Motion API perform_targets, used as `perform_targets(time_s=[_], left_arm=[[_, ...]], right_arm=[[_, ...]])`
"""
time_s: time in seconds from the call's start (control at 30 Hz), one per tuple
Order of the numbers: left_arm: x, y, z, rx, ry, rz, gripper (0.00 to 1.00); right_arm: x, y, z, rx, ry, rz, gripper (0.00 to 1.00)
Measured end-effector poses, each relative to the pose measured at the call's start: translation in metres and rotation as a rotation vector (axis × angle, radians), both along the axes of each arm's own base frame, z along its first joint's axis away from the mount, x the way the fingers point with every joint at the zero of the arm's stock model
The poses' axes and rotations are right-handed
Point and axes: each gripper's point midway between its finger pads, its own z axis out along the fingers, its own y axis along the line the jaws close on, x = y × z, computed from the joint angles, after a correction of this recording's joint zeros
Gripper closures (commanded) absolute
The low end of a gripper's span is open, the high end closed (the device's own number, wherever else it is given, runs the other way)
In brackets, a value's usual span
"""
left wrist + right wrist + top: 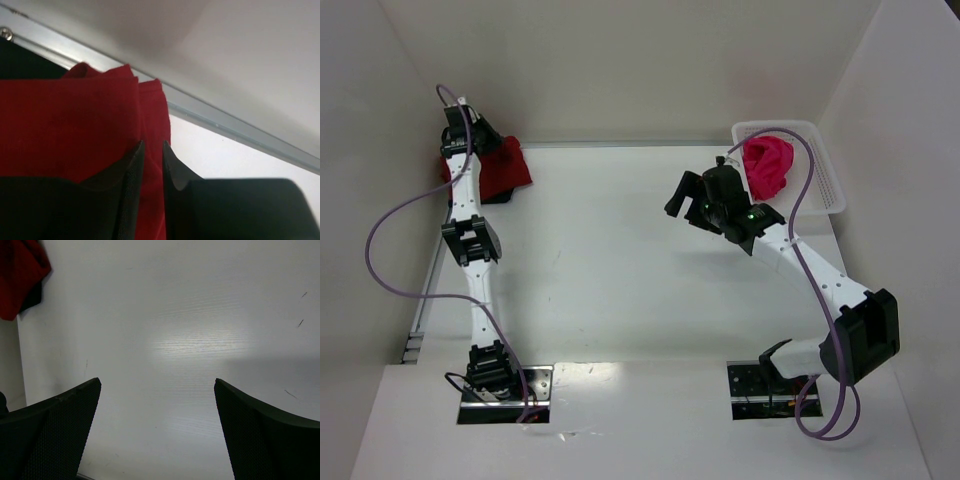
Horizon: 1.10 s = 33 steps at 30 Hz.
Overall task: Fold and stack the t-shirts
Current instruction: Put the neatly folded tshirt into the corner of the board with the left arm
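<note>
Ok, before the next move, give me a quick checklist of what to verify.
1. Left gripper pinching the red t-shirt: fingers nearly together, cloth beneath them, not ok.
2. Right gripper open and empty above the table: ok.
3. Pink t-shirt out of the basket: not ok, it lies bunched inside.
4. Both grippers far apart: ok.
5. Red t-shirt folded neatly: cannot tell, only part shows.
</note>
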Motion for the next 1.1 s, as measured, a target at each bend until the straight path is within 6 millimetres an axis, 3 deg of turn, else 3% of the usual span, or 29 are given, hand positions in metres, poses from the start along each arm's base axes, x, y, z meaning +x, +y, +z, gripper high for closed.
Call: perform_targets(time_s=[0.27,0.33,0.47,0.57,0.63,0.67,0.87,1.1], left_arm=[[0.012,-0.001,0.017,-0.024,-0.084,-0.005,0.47],[0.013,0.000,0.018,-0.026,-0.086,0.010,0.36],[0.014,0.001,0.015,-0.006,-0.078,0.039,0.26],[0.014,0.002,0.007,0.013,-0.058,0.069,0.28],[0.015,0.000,-0.001,0.017,-0.044,0.072,0.42],[0.015,-0.003,-0.005,0.015,-0.038,0.068,0.44],[0.016,-0.028,-0.033,-0.013,-0.001,-0.019,0.47],[0.016,-0.052,-0.036,-0.048,-0.001,-0.099,0.24]], right_arm=[[0.000,0.000,0.000,0.005,0.002,-0.004,0.00],[0.000,0.000,0.000,0.005,0.001,-0.004,0.00],[0.000,0.000,0.000,0.005,0.002,-0.004,0.00],[-0.001,0.000,-0.002,0.007,0.007,-0.008,0.00],[-0.001,0.000,-0.004,0.009,0.011,-0.010,0.00],[-0.001,0.000,-0.005,0.009,0.013,-0.011,0.00],[-0.002,0.000,-0.007,0.009,0.018,-0.013,0.00],[-0.005,-0.002,-0.010,0.009,0.022,-0.015,0.00]])
